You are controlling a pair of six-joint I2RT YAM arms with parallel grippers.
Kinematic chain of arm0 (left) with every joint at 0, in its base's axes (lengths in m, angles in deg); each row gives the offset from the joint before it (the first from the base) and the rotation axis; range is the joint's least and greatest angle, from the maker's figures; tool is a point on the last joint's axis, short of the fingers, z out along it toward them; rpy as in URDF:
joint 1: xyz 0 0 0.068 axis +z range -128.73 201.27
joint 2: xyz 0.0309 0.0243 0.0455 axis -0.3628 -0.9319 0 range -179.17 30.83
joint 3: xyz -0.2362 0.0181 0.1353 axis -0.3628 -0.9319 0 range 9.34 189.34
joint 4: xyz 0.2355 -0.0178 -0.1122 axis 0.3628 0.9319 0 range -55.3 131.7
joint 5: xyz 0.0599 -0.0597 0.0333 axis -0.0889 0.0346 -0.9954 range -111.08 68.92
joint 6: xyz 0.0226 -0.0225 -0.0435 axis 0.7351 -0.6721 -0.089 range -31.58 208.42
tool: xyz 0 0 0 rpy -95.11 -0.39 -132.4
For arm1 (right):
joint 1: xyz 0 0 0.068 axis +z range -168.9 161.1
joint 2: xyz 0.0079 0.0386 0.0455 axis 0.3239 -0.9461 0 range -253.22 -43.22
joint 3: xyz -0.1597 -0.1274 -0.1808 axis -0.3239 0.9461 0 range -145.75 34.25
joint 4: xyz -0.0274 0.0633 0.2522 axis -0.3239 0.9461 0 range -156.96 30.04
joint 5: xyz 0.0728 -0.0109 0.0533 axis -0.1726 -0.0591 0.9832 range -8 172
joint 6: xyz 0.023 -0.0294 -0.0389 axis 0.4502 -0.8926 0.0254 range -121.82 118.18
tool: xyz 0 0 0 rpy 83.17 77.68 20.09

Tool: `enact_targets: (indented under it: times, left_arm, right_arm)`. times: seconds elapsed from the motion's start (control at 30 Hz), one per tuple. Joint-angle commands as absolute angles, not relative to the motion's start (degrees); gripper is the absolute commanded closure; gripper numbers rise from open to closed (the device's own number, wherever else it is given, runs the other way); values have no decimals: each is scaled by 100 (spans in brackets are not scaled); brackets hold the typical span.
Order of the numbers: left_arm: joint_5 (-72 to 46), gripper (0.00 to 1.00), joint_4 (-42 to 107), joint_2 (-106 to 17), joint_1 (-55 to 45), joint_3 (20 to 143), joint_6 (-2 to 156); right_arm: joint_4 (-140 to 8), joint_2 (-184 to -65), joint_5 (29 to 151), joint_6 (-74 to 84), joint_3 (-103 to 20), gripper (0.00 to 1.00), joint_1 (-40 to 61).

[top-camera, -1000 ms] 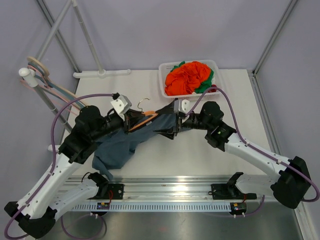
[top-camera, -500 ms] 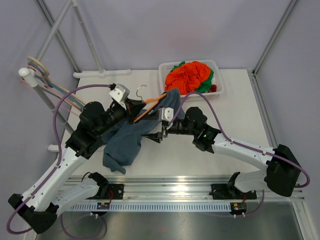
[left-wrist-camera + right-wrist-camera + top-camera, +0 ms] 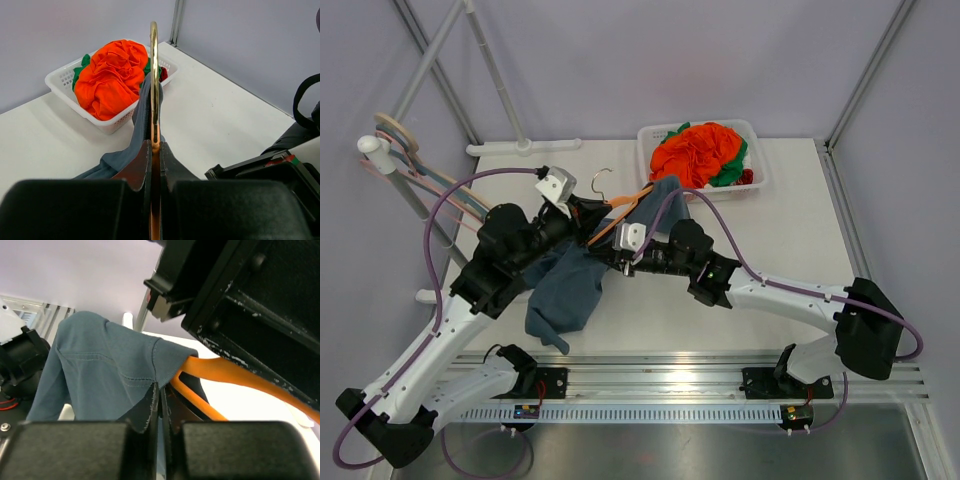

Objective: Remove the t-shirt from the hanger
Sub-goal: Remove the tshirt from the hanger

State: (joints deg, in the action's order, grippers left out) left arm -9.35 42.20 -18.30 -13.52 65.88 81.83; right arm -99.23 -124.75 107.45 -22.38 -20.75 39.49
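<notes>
At the centre of the white table (image 3: 800,225), two robot arms meet over a blue-grey t-shirt (image 3: 567,290) on an orange hanger (image 3: 636,197). The left gripper (image 3: 588,215) reaches in from 8 o'clock, and its wrist camera shows its jaws pressed together on the neck of the hanger (image 3: 153,75), just below the brass-coloured hook, which stands upright. The right gripper (image 3: 606,254) comes in from 4 o'clock and meets the cloth just beneath the left one. Seen from the right wrist, the right gripper (image 3: 159,407) has its jaws closed on a hem of the t-shirt (image 3: 95,360), with the thin edge of fabric pinched between the two pads; one orange arm of the hanger (image 3: 225,371) pokes out bare beside it.

One end of the garment is draped over the hanger's far arm toward 12 o'clock. The rest of it sags off the hanger toward 7 o'clock, under the left arm (whether it touches the tabletop cannot be told).

A white basket (image 3: 650,180) heaped with orange and green clothes (image 3: 695,155) sits at 1 o'clock, near the table's far edge and apart from the arms. A rack (image 3: 370,148) carrying spare hangers stands at 10 o'clock.
</notes>
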Motion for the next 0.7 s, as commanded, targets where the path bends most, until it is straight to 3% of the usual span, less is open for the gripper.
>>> enact_targets:
  times: [0.0,0.23,0.43,0.67]
  left_arm:
    - [-992,100,3347,-1672,-1371,6832,8077]
    - [-843,100,2723,-1830,-1380,7551,8279]
    - [-712,100,3600,-2717,-1380,9299,8306]
    - [-904,100,3250,-2508,-1380,8916,8218]
  right_arm:
    - [-10228,-12443,10591,-2117,-2419,100,4060]
    - [-9967,-11793,10292,-1676,-2980,100,4078]
    - [-7735,-11924,9835,-1597,-5405,100,4069]
    - [-6819,-12294,8476,-1571,-6708,100,4052]
